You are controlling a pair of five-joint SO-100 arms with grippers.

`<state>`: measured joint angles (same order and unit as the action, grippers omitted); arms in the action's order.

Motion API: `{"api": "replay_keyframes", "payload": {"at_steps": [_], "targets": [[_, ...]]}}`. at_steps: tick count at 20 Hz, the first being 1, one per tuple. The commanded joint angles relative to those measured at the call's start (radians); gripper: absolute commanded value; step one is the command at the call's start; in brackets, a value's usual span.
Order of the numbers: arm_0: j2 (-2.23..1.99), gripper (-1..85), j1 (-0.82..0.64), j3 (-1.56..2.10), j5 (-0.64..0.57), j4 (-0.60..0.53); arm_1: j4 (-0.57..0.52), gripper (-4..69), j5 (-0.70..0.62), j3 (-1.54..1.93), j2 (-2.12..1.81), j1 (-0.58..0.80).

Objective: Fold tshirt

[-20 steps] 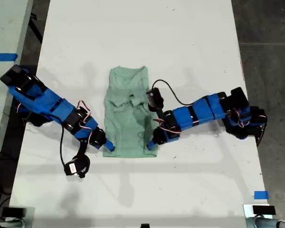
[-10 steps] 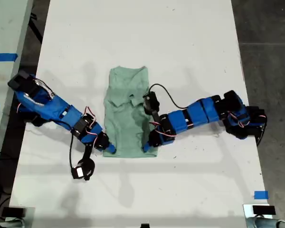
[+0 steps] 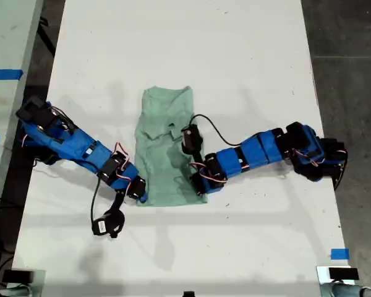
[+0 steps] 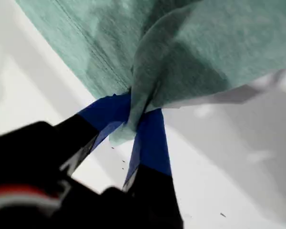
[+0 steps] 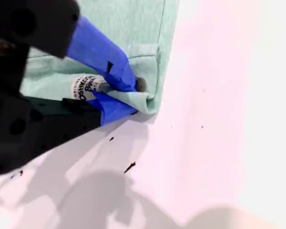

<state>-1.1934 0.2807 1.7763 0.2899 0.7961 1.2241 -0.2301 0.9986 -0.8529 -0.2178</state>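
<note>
Since the earlier frames: both arms lie flatter and more stretched out in the exterior view, and their tips have kept to the two hem corners of the garment.

Item: tshirt (image 3: 166,148), pale mint green, plain. It lies on the white counter (image 3: 235,62) as a narrow upright strip between the two arms. The sides appear already turned in, with loose wrinkles across the middle.

Holds:
- My first gripper (image 4: 136,119) has its blue fingers (image 4: 152,143) closed on a gathered pinch of cloth. The fabric fans out beyond the fingertips and is raised slightly off the counter.
- My second gripper (image 5: 128,93) has its fingers closed on a hemmed corner, which wraps just past the fingertips. Bare counter lies beyond.

The wrist views do not settle which arm is which in the exterior view.

Progress, as judged: the lengthwise narrowing is done and both corners are secured. Still to do is carrying the hem end over toward the neck, then releasing.

Markings: a small white tag (image 5: 86,87) is trapped between the second fingers. Its dark print seems to begin "OSHKOS"; the rest is too small to read.
</note>
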Motion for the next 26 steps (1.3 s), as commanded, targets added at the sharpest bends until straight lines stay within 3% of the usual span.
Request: {"api": "replay_keyframes", "payload": {"at_steps": [1,7,13,16,21,26], "targets": [[0.011,0.1,0.017,-0.066,-0.025,0.051,-0.011,-0.5,-0.018,-0.028,-0.009,-0.034],[0.006,0.1,0.124,-0.462,-0.021,0.307,0.173,-0.4,0.015,-0.268,-0.140,-0.169],[-0.110,0.1,0.063,-0.555,-0.055,0.459,0.164,-0.4,-0.161,-0.259,-0.219,-0.035],[-0.213,0.1,-0.094,-0.529,-0.143,0.612,0.164,-0.4,-0.302,-0.258,-0.244,0.114],[-0.321,0.1,-0.439,-0.442,-0.425,0.637,0.175,-0.5,-0.491,-0.252,-0.261,0.353],[-0.310,0.1,-0.687,-0.336,-0.591,0.607,0.124,-0.5,-0.586,-0.215,-0.238,0.509]]}}
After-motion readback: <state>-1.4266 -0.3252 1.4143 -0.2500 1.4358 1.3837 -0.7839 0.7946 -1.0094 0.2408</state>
